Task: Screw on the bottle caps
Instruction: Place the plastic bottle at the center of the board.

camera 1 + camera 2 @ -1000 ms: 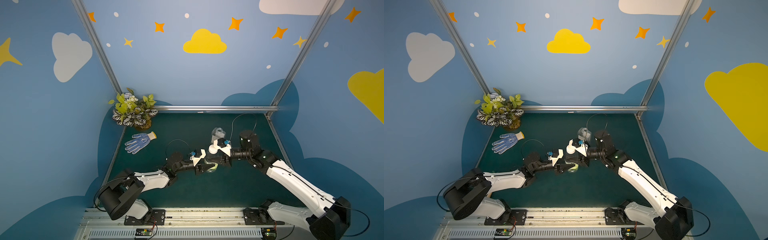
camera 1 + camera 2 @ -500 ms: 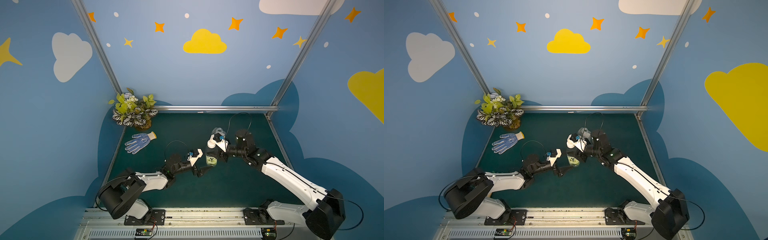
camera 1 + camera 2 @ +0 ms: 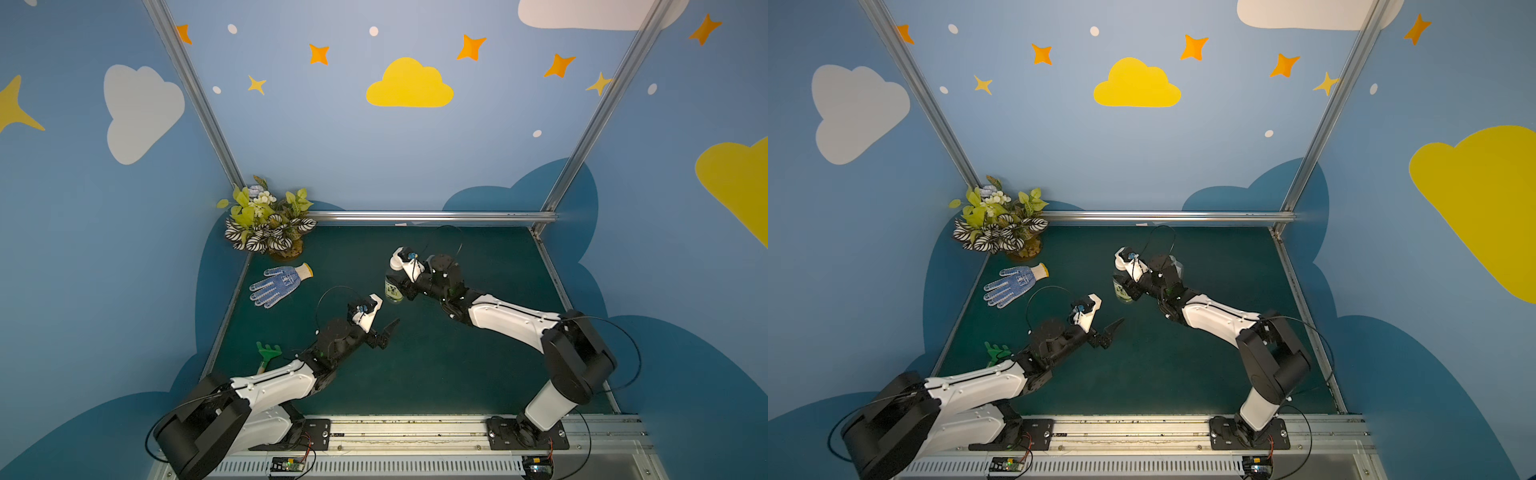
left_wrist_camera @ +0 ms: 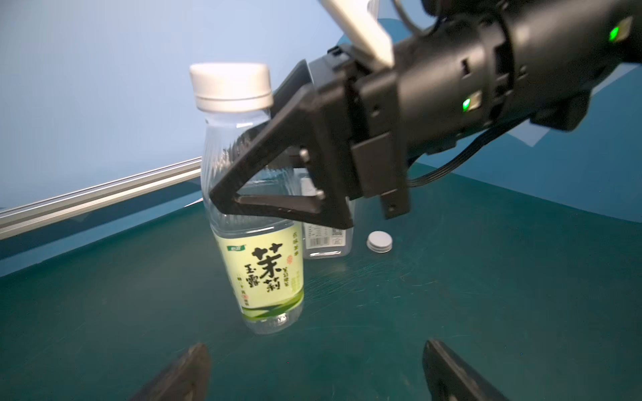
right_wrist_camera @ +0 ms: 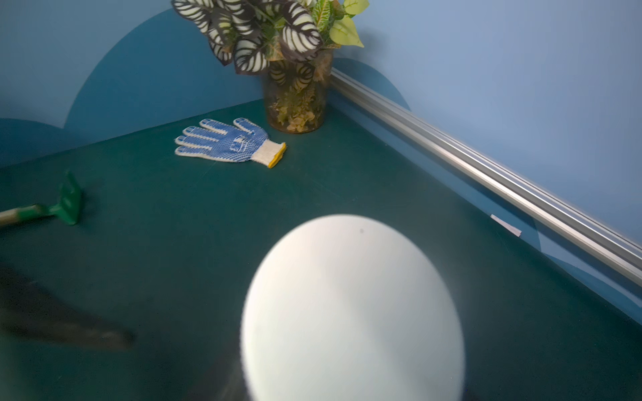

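We are clamping our right gripper (image 4: 239, 173) on the slim clear plastic bottle with yellow-green label (image 4: 264, 274), white round plastic cap (image 4: 231, 86) on top. Near that bottle, our left gripper (image 4: 316, 361) is hanging wide open, empty.

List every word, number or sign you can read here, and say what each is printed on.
"茉莉": large black characters on the yellow-green label of the slim bottle.
"玉露": smaller characters beside them, same label.
Other print on that label: too small to read.
White label of the square bottle: barcode and fine print, too blurred to read.
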Controlling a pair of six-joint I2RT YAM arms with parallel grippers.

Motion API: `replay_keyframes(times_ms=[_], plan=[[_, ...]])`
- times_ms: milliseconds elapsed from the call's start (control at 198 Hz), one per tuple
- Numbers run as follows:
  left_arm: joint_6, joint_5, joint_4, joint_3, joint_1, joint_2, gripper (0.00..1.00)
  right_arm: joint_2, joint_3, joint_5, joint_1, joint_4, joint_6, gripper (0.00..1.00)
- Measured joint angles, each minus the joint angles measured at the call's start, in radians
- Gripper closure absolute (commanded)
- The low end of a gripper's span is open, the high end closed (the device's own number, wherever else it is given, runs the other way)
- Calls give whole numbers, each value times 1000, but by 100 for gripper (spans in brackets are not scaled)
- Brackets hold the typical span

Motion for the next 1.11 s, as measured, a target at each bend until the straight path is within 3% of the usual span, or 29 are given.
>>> replay_keyframes(times_ms=[263, 672, 1111], plan=[[-1, -113, -151, -56, 2, -156, 2, 208, 147, 63, 10, 121, 19, 65], [0, -157, -221, -69, 11, -203, 2, 289, 272, 77, 10, 6, 10, 61], [-3, -156, -221, -69, 13, -190, 2, 260, 264, 109, 10, -78, -10, 5]])
